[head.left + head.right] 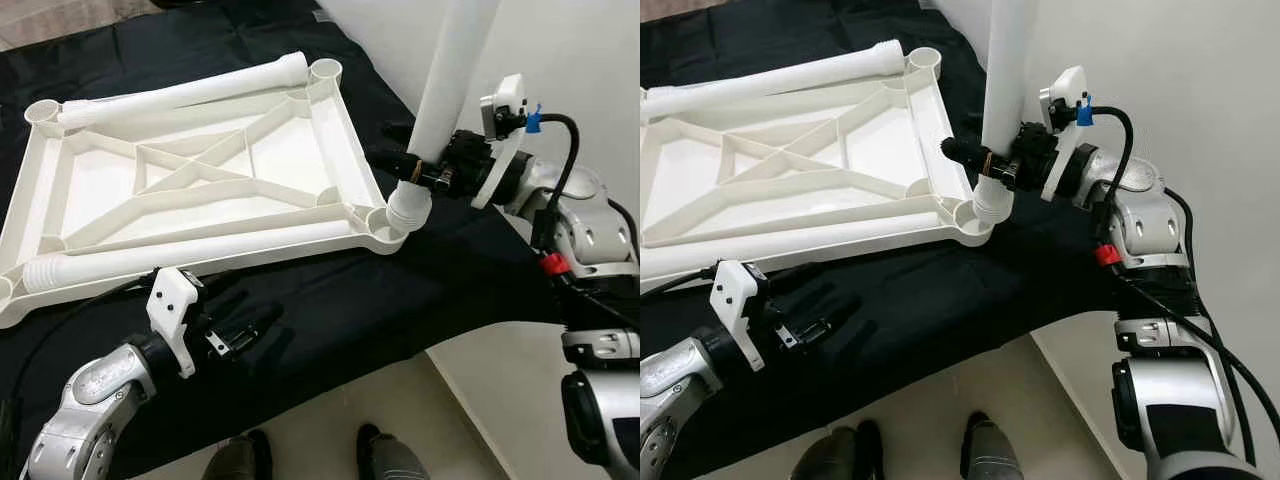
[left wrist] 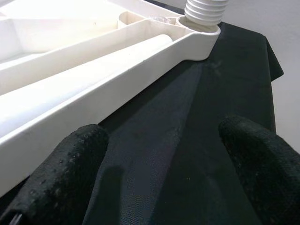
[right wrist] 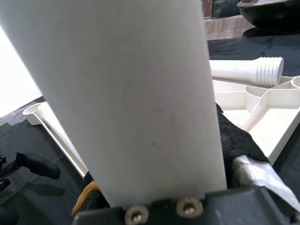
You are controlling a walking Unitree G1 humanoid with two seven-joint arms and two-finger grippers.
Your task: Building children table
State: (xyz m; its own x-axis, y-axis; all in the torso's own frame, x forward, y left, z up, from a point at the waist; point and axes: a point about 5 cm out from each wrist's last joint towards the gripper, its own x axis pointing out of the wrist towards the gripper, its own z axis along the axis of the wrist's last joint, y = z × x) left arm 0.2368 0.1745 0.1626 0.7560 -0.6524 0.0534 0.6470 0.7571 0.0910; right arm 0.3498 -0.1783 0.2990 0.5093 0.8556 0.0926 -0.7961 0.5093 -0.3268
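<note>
Left pincer low over the black cloth at the counter's near edge, fingers spread wide, holding nothing. Upturned white tabletop flat on the cloth toward the counter's left, two loose legs lying along it (ribbed ends visible). Right pincer closed on an upright leg, ribbed tip just above the tabletop's near-right corner socket.

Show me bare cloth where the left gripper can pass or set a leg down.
Free: black cloth between tabletop near edge and the cloth's front edge, beside left gripper. Crowded: corner socket, where right gripper holds upright leg; two loose legs lie on the tabletop.
</note>
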